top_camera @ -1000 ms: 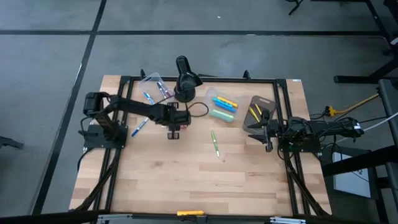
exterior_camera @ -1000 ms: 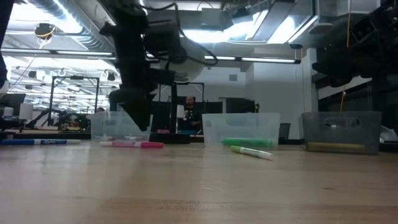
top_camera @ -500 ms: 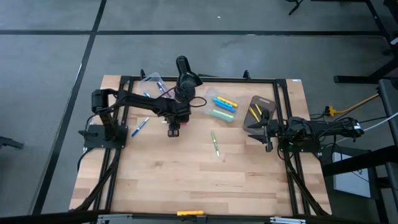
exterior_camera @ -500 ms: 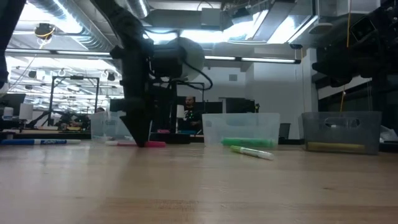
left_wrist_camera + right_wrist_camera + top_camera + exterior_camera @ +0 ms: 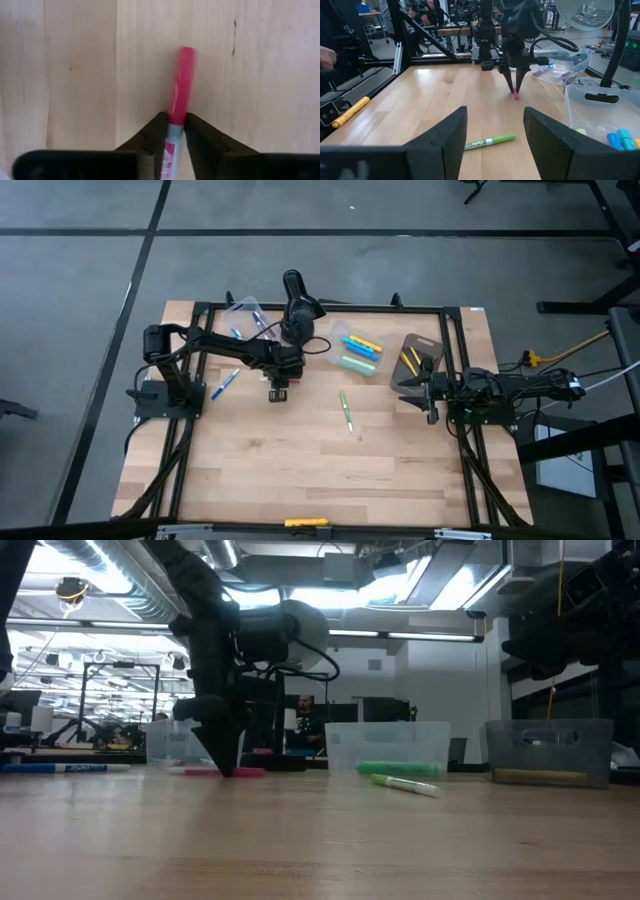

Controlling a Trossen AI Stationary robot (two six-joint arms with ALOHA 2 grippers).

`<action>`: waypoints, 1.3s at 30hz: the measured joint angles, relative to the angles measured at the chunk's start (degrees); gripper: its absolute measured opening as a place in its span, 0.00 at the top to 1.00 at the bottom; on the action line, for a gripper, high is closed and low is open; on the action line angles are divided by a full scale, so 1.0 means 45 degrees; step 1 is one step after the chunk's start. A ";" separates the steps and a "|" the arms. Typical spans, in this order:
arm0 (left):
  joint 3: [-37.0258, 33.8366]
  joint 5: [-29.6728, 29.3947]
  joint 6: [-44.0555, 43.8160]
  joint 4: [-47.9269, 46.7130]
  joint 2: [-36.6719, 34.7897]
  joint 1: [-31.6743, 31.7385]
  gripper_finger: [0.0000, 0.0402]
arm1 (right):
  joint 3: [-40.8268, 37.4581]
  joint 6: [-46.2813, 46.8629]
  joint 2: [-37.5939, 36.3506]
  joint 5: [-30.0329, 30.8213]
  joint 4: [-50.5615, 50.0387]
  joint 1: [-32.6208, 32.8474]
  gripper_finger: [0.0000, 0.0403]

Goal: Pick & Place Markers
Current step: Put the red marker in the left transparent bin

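A pink-capped marker (image 5: 182, 80) lies on the wood left of the table's middle, seen in the low view as a pink marker (image 5: 240, 772). My left gripper (image 5: 278, 391) (image 5: 228, 770) (image 5: 175, 122) stands straight over it, shut on it. A green marker (image 5: 346, 412) (image 5: 405, 784) (image 5: 490, 142) lies flat near the middle. A blue marker (image 5: 225, 383) lies flat toward the left. More markers sit in three clear tubs. My right gripper (image 5: 428, 402) (image 5: 495, 125) waits open at the right side. My left gripper pinches the pink marker between its two fingers on the white barrel (image 5: 172, 134), right behind the pink cap. The fingers (image 5: 156, 131) come from above, pointing down, and lie across the marker. The marker lies flat on the table.
A black desk lamp (image 5: 296, 308) stands at the far edge behind the left gripper. Clear tubs sit at far left (image 5: 246, 313), far middle (image 5: 360, 352) and right (image 5: 415, 360). A yellow marker (image 5: 307, 522) lies at the near edge. Bare wood fills the near half.
My left gripper has come down from above the table until its fingertips reach the wood around the pink marker, shifting slightly toward the far edge. The marker has stayed in place on the table.
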 joint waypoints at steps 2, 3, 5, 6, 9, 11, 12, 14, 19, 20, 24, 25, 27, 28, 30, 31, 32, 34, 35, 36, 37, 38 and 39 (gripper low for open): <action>0.0000 -0.0073 -0.0007 -0.0072 0.0002 -0.0125 0.87 | -0.0001 0.0004 0.0000 0.0000 -0.0002 -0.0004 0.52; 0.0000 -0.0083 -0.0041 -0.0118 0.0002 -0.0182 0.89 | -0.0001 0.0003 0.0004 0.0000 0.0002 -0.0005 0.52; 0.0000 -0.0105 -0.0133 -0.0266 0.0002 -0.0289 0.92 | 0.0000 0.0004 0.0000 0.0000 0.0002 -0.0001 0.52; 0.0000 -0.0112 -0.0176 -0.0323 0.0002 -0.0374 0.93 | -0.0001 0.0002 0.0000 0.0000 0.0001 -0.0002 0.52; 0.0000 -0.0105 -0.0467 -0.0395 0.0002 -0.0628 0.93 | -0.0001 0.0004 0.0002 0.0000 -0.0001 -0.0003 0.52; 0.0000 -0.0073 -0.0643 -0.0444 0.0002 -0.0804 0.93 | 0.0003 0.0004 0.0000 0.0000 0.0000 -0.0002 0.52; 0.0000 -0.0056 -0.0763 -0.0468 0.0002 -0.0891 0.92 | -0.0001 0.0001 0.0000 0.0000 0.0000 -0.0002 0.52; -0.0003 0.0067 -0.0927 -0.0546 -0.0102 -0.1064 0.92 | -0.0001 -0.0001 0.0000 0.0000 -0.0002 -0.0001 0.52; -0.0071 0.0766 -0.1406 -0.0805 -0.0579 -0.1543 0.92 | -0.0001 0.0004 0.0000 0.0000 -0.0001 -0.0003 0.52; -0.0103 0.0897 -0.1583 -0.0917 -0.0697 -0.1633 0.92 | -0.0001 0.0004 0.0000 0.0000 0.0001 -0.0001 0.52; -0.0078 0.0743 -0.2326 -0.0867 -0.1349 -0.2088 0.91 | 0.0003 0.0004 0.0000 0.0000 0.0002 0.0000 0.52; -0.0078 0.0647 -0.2453 -0.0845 -0.1493 -0.2233 0.91 | 0.0004 0.0000 0.0004 0.0000 0.0002 -0.0005 0.52; -0.0078 0.0571 -0.2669 -0.0824 -0.1829 -0.2582 0.91 | -0.0001 0.0002 0.0000 0.0000 0.0002 -0.0001 0.52; -0.0078 0.0483 -0.2806 -0.0781 -0.2044 -0.2758 0.91 | -0.0001 0.0001 0.0000 0.0000 -0.0001 -0.0002 0.52; -0.0068 0.0064 -0.3115 -0.0739 -0.2458 -0.3075 0.92 | -0.0001 0.0001 0.0000 0.0000 0.0002 0.0000 0.52; -0.0068 -0.0288 -0.3296 -0.0737 -0.2661 -0.3237 0.92 | 0.0002 0.0004 0.0000 0.0000 0.0001 -0.0005 0.52; -0.0068 -0.0602 -0.3474 -0.0736 -0.2895 -0.3385 0.92 | 0.0000 0.0004 0.0004 0.0000 -0.0001 0.0000 0.52; -0.0057 -0.1207 -0.3843 -0.0694 -0.3357 -0.3696 0.91 | -0.0001 -0.0001 0.0000 0.0000 0.0002 -0.0005 0.52; -0.0053 -0.1492 -0.4027 -0.0666 -0.3585 -0.3855 0.91 | -0.0001 0.0004 0.0000 0.0000 0.0002 -0.0001 0.52; -0.0053 -0.1788 -0.4210 -0.0678 -0.3822 -0.4014 0.90 | 0.0000 0.0002 0.0000 0.0000 0.0002 -0.0003 0.52; -0.0053 -0.2112 -0.4371 -0.0649 -0.4052 -0.4169 0.90 | -0.0001 0.0004 0.0002 0.0000 -0.0002 -0.0002 0.52; -0.0053 -0.2463 -0.4463 -0.0546 -0.4263 -0.4309 0.90 | 0.0001 0.0004 0.0000 0.0000 0.0002 0.0000 0.52; -0.0053 -0.2840 -0.4490 -0.0401 -0.4484 -0.4459 0.91 | -0.0001 0.0004 0.0000 0.0000 -0.0001 -0.0002 0.52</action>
